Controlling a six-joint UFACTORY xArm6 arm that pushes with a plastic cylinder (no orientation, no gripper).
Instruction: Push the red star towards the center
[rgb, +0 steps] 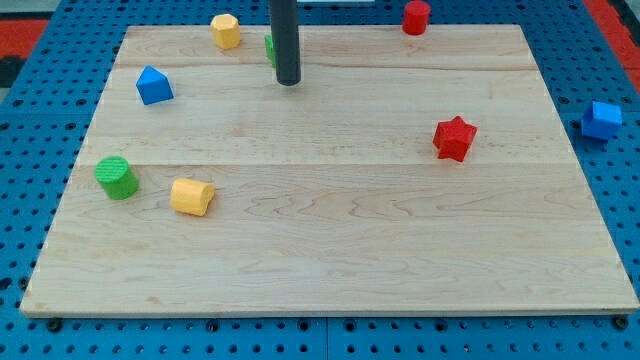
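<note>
The red star (454, 137) lies on the wooden board (330, 250), right of the middle. My tip (288, 82) is near the view's top, left of centre, far to the left of and above the star. A green block (270, 46) is partly hidden behind the rod, just left of it.
A yellow hexagonal block (226, 30) and a red cylinder (416, 16) sit at the top edge. A blue block (153, 85) is at upper left. A green cylinder (116, 177) and a yellow block (192, 196) are at left. A blue block (601, 119) lies off the board at right.
</note>
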